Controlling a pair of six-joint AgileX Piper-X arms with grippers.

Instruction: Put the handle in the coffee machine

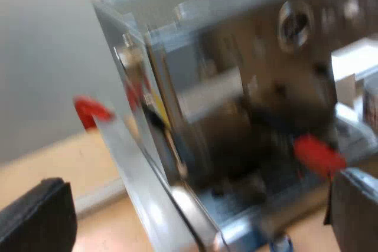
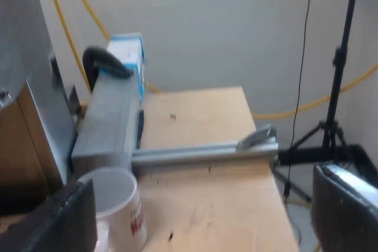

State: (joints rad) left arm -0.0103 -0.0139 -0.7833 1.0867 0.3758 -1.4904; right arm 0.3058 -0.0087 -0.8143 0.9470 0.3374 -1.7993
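The left gripper [image 1: 195,222] gapes wide, empty, close before the shiny steel espresso machine [image 1: 236,87]. The dark red-tipped handle [image 1: 318,154] sits at the machine's front (whether locked in, I cannot tell). The right gripper [image 2: 201,213], equally wide and empty, hangs over the pale wooden worktop [image 2: 201,116], near a white red-printed mug [image 2: 118,205] beside an aluminium rail [image 2: 201,153] reaching the worktop's edge.

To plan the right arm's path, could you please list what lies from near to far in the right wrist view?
Fingers → mug → metal block → blue box → wall.
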